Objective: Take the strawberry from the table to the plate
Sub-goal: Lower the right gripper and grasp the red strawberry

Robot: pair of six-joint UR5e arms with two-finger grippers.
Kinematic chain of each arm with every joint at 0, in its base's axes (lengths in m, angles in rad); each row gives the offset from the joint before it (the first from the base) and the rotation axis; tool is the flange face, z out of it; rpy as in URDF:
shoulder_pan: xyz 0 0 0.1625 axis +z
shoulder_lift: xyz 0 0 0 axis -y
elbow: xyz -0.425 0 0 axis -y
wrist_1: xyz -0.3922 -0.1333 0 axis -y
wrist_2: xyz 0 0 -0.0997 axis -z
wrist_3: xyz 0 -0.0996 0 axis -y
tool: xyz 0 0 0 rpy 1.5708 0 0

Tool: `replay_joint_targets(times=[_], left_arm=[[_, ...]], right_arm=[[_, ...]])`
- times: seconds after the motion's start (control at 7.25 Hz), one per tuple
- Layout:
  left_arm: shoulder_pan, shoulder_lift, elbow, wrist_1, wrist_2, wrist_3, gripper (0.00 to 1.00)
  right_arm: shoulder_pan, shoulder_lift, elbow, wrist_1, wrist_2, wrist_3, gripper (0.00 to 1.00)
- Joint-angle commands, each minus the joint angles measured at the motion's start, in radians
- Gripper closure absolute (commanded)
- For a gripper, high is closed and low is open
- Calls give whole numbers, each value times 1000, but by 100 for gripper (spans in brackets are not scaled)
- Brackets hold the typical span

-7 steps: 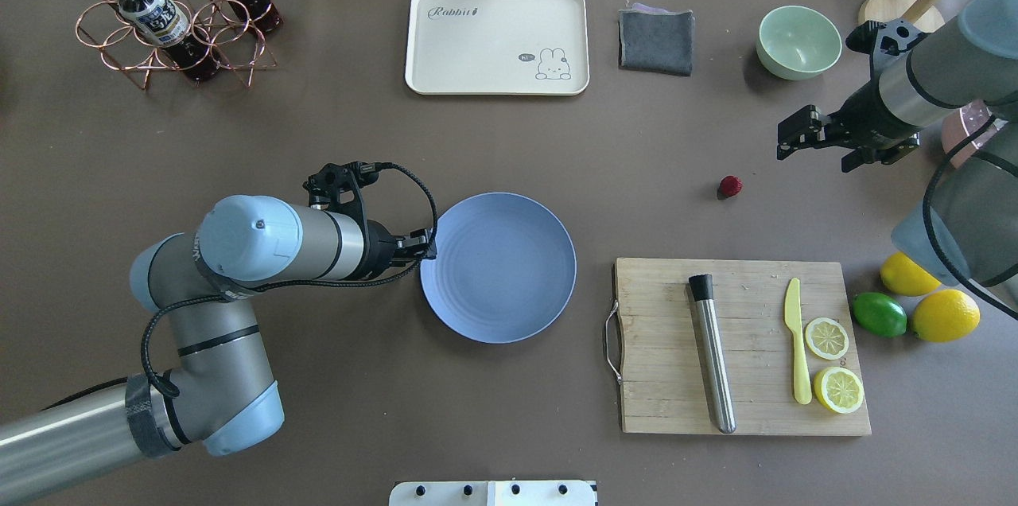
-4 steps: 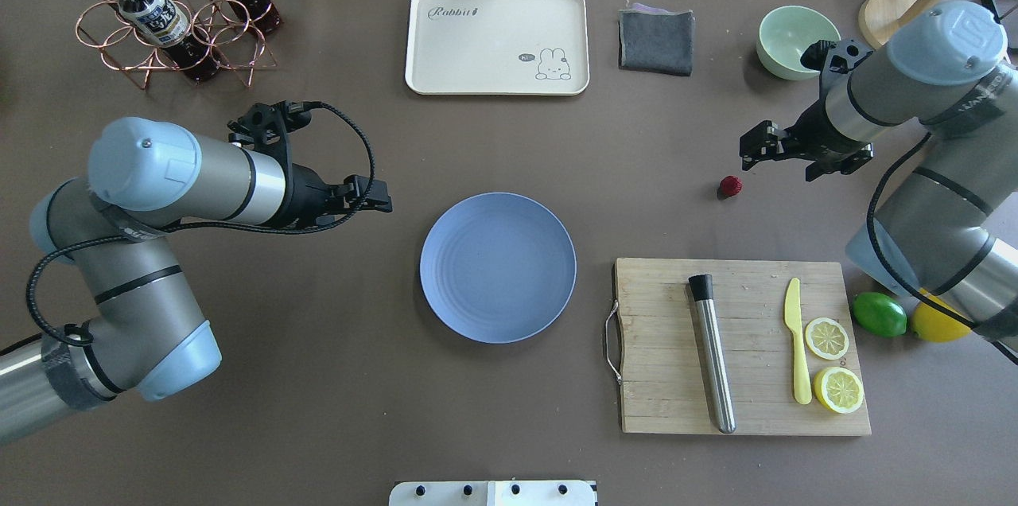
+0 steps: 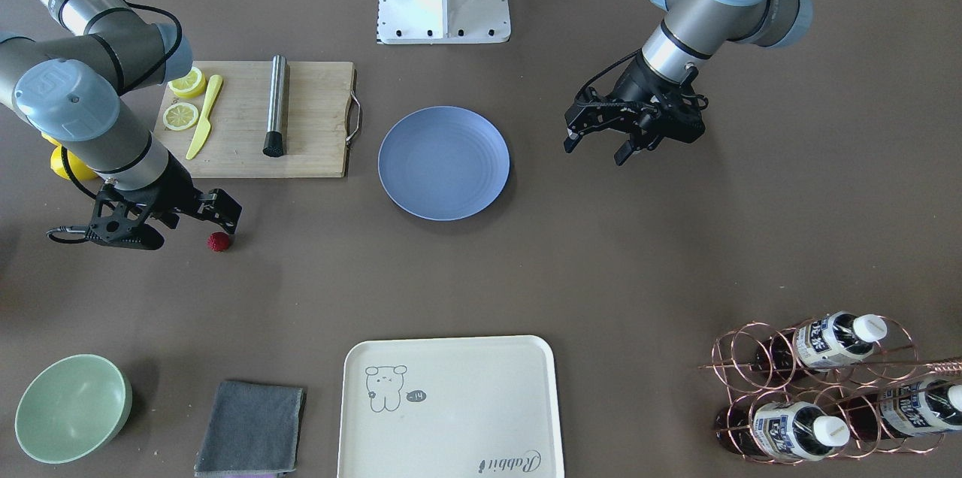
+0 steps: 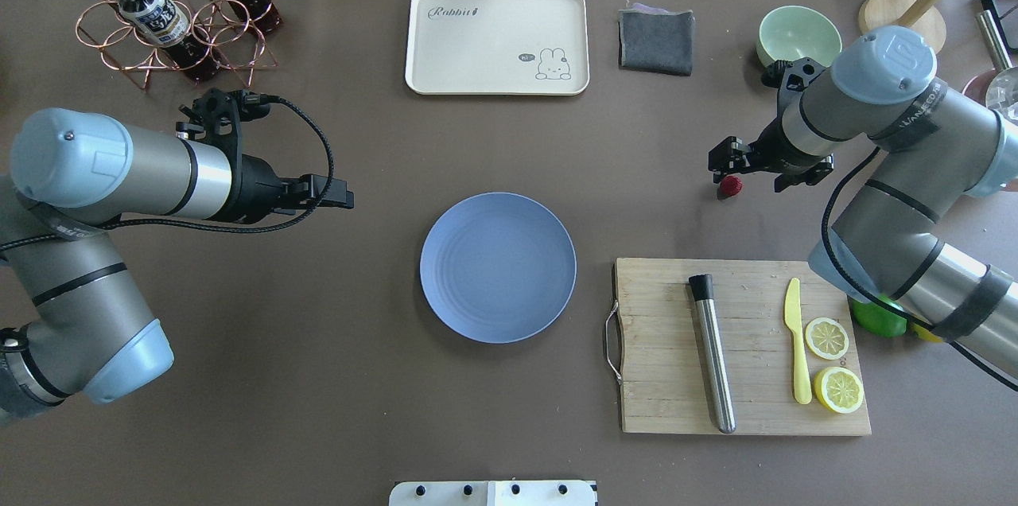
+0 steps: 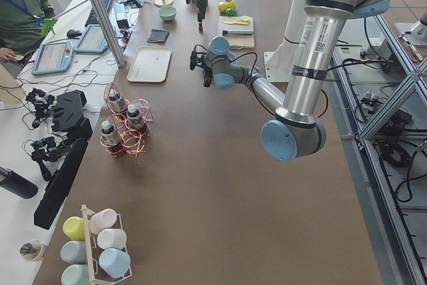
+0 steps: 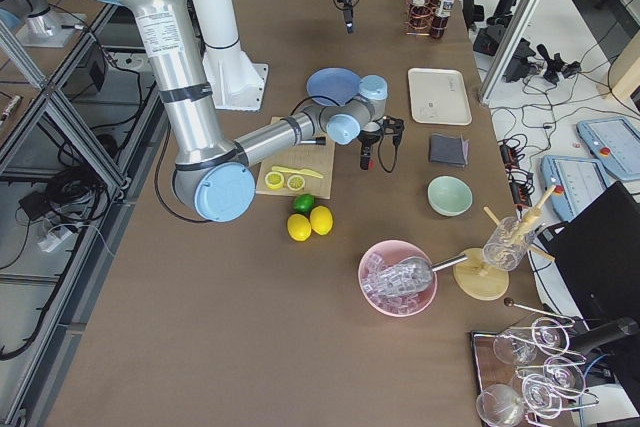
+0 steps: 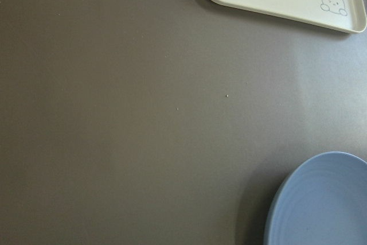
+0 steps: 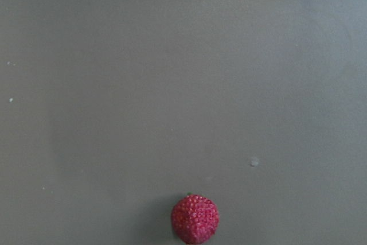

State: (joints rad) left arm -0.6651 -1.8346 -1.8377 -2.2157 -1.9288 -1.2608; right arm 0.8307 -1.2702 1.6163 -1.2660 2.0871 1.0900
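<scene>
The strawberry (image 4: pixel 730 186) (image 3: pixel 219 240) is a small dark red berry lying on the brown table (image 4: pixel 318 379), right of the plate and beyond the cutting board. My right gripper (image 4: pixel 755 170) (image 3: pixel 180 221) hangs open just over it without touching. The right wrist view has the strawberry (image 8: pixel 195 218) at its bottom edge, with no fingers showing. The blue-grey plate (image 4: pixel 498 267) (image 3: pixel 443 162) sits mid-table with nothing on it. My left gripper (image 4: pixel 343 196) (image 3: pixel 595 149) is open and holds nothing, a short way left of the plate; the plate's rim (image 7: pixel 321 205) fills a corner of the left wrist view.
A wooden cutting board (image 4: pixel 668 363) near the strawberry carries a steel muddler (image 4: pixel 712 355), a yellow knife (image 4: pixel 798 339) and lemon halves. At the back are a cream tray (image 4: pixel 497 40), grey cloth (image 4: pixel 656 40), green bowl (image 4: pixel 798 36) and bottle rack (image 4: pixel 171 21).
My left gripper pulled back from the plate's left edge, moving left and away. My right gripper moved left and lower, from well right of the strawberry to just over it.
</scene>
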Motion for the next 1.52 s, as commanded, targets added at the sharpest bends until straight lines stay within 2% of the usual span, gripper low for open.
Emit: replay_joint_targets(times=[0.0, 0.41, 0.55, 0.69, 0.83, 1.1, 1.24, 1.38], left_arm=[[-8, 1, 2, 2, -1, 3, 2], [-8, 3, 9, 2, -1, 3, 2], [-8, 5, 8, 1, -1, 3, 2], [-8, 5, 6, 1, -1, 3, 2], [-8, 5, 6, 2, -2, 3, 2], [-27, 3, 3, 2, -41, 3, 2], [-92, 1, 14, 19, -123, 26, 2], [-138, -3, 15, 60, -160, 160, 2]], right_arm=[[-10, 28, -41, 0, -12, -2, 0], [-25, 38, -61, 2, -41, -1, 2], [-31, 43, -62, 0, -61, 4, 26], [-33, 43, -62, -1, -61, 4, 77], [-35, 43, -62, -3, -59, 1, 100], [-16, 60, -55, -13, -42, 8, 100], [2, 80, -52, -16, -10, 8, 100], [11, 89, -33, -19, 20, 21, 100]])
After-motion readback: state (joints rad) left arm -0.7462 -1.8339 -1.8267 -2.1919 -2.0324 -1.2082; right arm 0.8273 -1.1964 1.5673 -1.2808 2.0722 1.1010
